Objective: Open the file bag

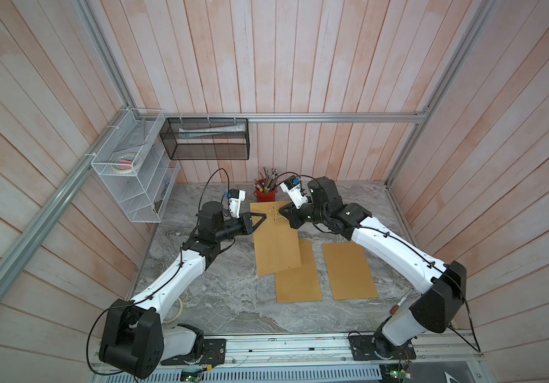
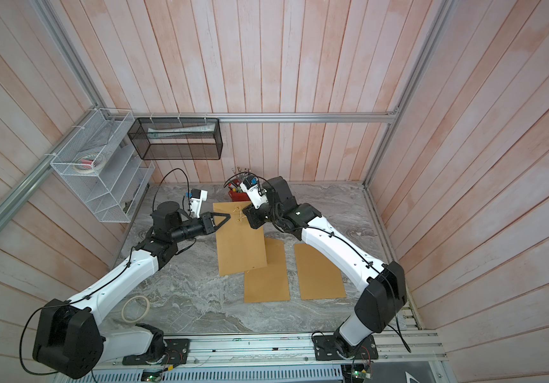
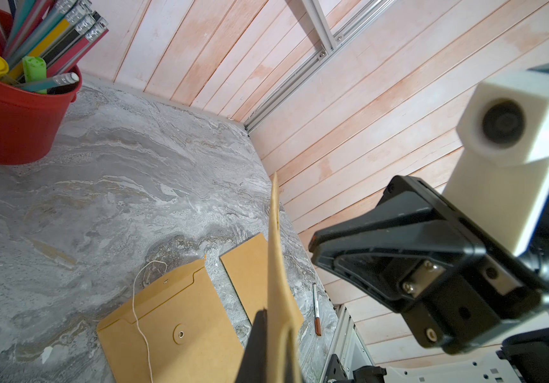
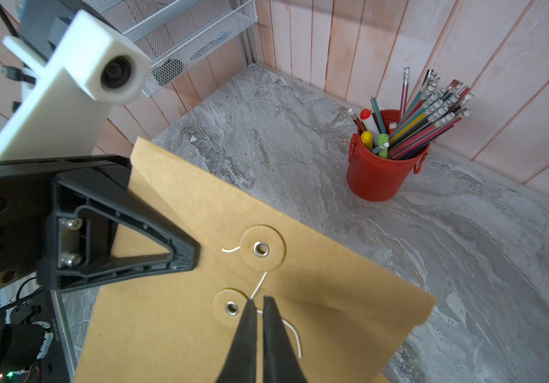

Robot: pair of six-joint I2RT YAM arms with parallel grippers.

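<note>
Brown kraft paper, the file bag is tilted up off the marbled bench, in front of the red pen pot. The left gripper is clamped on its side edge, beside the upper button. The right gripper points at the lower button, jaws a narrow slit apart. The white string runs past their tips; whether it is pinched I cannot tell. In a top view the bag's near end overlaps another envelope lying flat.
</note>
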